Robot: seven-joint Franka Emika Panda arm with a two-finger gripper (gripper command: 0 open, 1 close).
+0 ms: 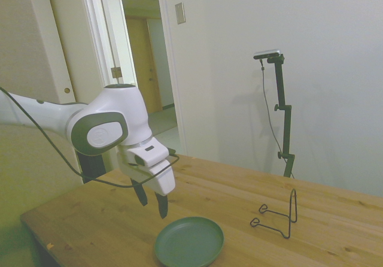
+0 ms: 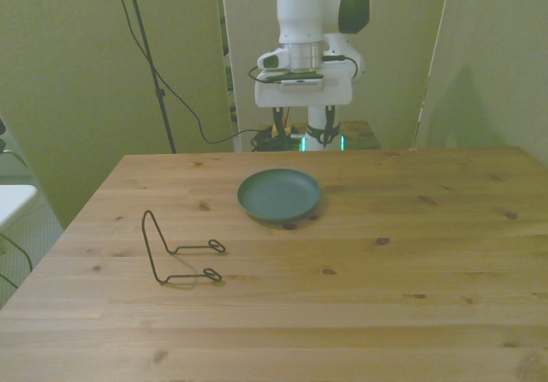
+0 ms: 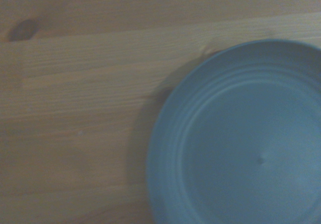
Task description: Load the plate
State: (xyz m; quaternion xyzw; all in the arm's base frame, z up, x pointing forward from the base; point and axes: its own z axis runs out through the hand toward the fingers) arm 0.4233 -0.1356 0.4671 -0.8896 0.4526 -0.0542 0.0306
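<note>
The plate (image 2: 279,195) lies on the table (image 2: 411,262) near its far edge. My gripper (image 2: 301,133) hangs above that edge, behind the plate. The wire rack (image 2: 177,249) stands nearer the front view's left edge.

plate (image 2: 279,194): plain, no lettering or mark; the wrist view shows only faint rings on it
arm (image 1: 111,132): no logo or number can be read on the white casing
table (image 2: 342,271): bare wood grain and knots, no label
wall plaque (image 1: 180,13): blank at this size, nothing legible
readable text overall: none
</note>
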